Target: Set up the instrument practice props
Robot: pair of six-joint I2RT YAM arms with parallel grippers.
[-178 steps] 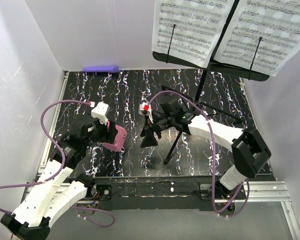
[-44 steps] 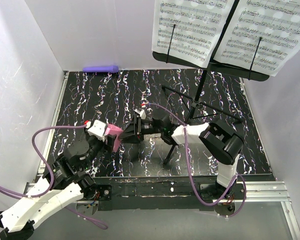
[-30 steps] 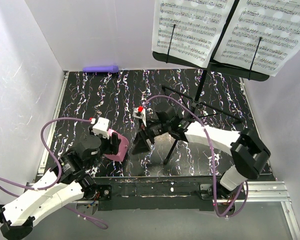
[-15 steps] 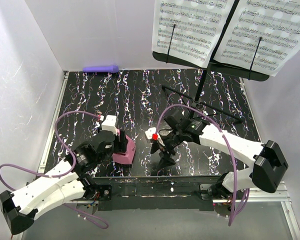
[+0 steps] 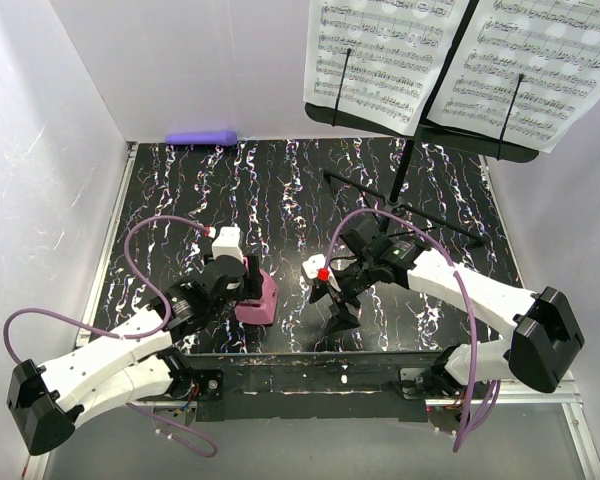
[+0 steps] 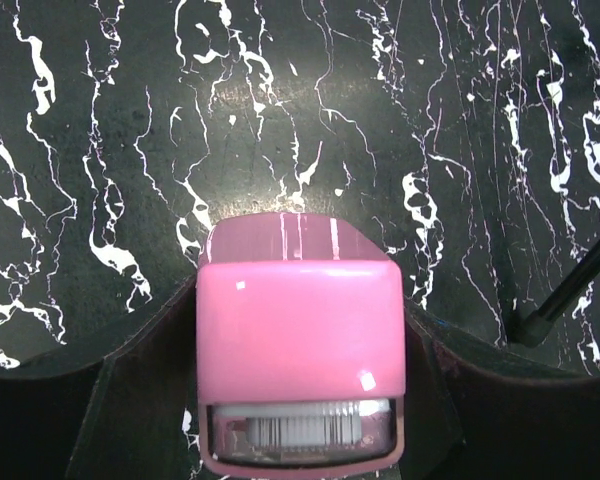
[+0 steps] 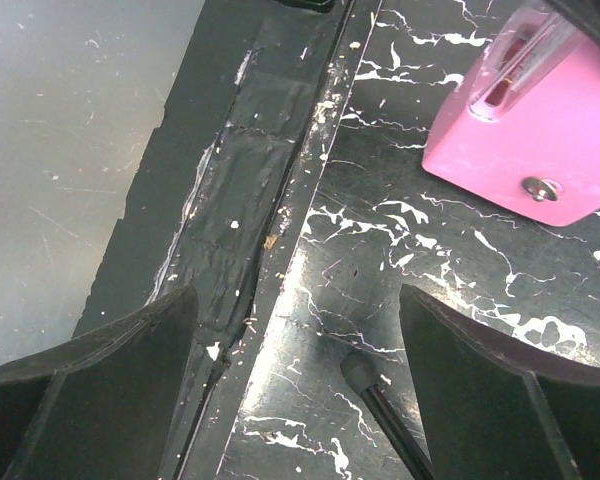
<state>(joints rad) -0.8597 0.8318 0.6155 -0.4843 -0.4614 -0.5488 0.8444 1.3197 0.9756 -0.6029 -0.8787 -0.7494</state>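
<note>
Black marbled tabletop (image 5: pixel 180 190) veined in white fills every view, and at its far right the black music stand (image 5: pixel 405 170) carries two sheet-music pages (image 5: pixel 380 60) whose printed staves are too small for me to read. My left gripper (image 5: pixel 246 290) clamps the glossy pink metronome (image 6: pixel 298 340) near the front edge, and its camera shows me a ribbed white dial (image 6: pixel 298 428). Beside it the right gripper (image 7: pixel 295 300) gapes empty, its view adding a metal screw (image 7: pixel 540 187) and the stand's rubber foot (image 7: pixel 355 368).

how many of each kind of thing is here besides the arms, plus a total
music stand: 1
sheet-music pages: 2
pink metronome: 1
purple cylinder: 1
total: 5
</note>
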